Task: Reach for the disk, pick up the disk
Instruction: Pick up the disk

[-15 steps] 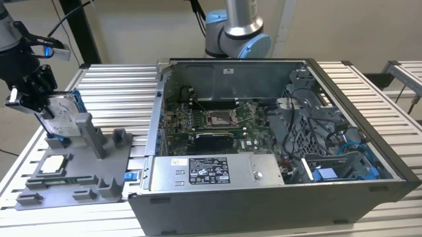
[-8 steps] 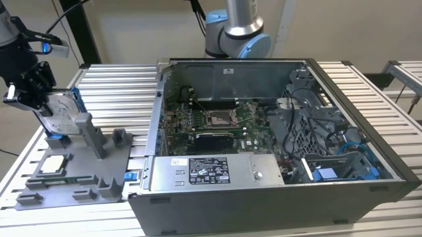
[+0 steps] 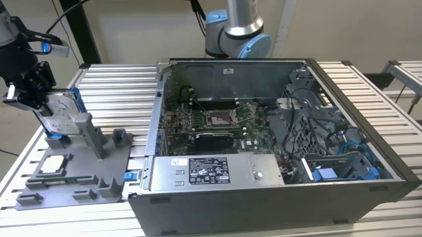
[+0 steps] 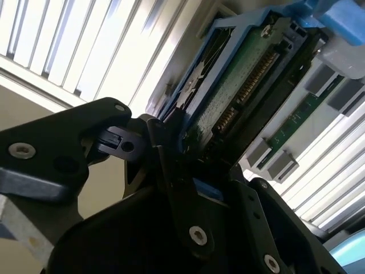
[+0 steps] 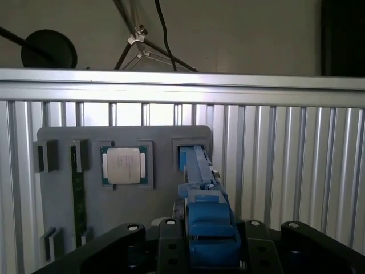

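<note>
The disk (image 3: 64, 109) stands on edge at the far end of the grey fixture plate (image 3: 79, 170), at the exterior view's left, silver with blue rails. My gripper (image 3: 47, 104) is at its upper end, with the fingers closed on both sides of it. The first wrist view looks down along the blue rail of the disk (image 5: 198, 171), which runs from between the gripper (image 5: 208, 242) fingers into a slot of the plate. In the second wrist view the disk's green circuit-board side (image 4: 239, 85) rises out of the gripper (image 4: 182, 145). The disk's lower end still sits in the fixture.
A square silver CPU chip (image 3: 53, 164) (image 5: 124, 165) and a green memory stick (image 5: 78, 188) lie in the plate's other seats. The open computer case (image 3: 264, 148) stands close by at the exterior view's right. A second arm's base (image 3: 237, 34) is behind it. The table top is ribbed aluminium (image 3: 118, 89).
</note>
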Robot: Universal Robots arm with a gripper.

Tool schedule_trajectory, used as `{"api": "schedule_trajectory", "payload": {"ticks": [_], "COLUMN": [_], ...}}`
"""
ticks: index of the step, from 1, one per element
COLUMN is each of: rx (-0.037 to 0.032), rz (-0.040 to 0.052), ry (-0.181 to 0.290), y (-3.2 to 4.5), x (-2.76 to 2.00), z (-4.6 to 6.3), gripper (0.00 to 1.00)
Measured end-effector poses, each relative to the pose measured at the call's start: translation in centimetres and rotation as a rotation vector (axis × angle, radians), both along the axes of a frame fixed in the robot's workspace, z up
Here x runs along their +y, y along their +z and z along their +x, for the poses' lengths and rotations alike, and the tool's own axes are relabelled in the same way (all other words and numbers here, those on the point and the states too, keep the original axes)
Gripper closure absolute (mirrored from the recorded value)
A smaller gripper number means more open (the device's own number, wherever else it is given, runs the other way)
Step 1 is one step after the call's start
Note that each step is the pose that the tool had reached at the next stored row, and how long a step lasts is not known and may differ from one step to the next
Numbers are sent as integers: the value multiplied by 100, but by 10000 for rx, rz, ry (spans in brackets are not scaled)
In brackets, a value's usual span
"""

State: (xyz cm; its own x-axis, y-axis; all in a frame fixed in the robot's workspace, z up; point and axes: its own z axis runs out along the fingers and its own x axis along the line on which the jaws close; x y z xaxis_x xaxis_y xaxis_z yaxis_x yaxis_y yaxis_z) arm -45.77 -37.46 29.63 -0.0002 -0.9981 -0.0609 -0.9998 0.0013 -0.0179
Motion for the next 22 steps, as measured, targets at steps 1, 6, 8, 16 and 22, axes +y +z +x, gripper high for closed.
{"api": "schedule_trajectory", "payload": {"ticks": [1,6,8,16,22], "rx": [0,-1,3,0,-1], "rz": [1,7,6,-24,-43], "ry": [0,2,2,1,2], "y": [0,0,11,235,438], "x": [0,-1,-1,-1,-1], "z": [0,1,0,-3,-3], "gripper": [100,100,100,100,100]}}
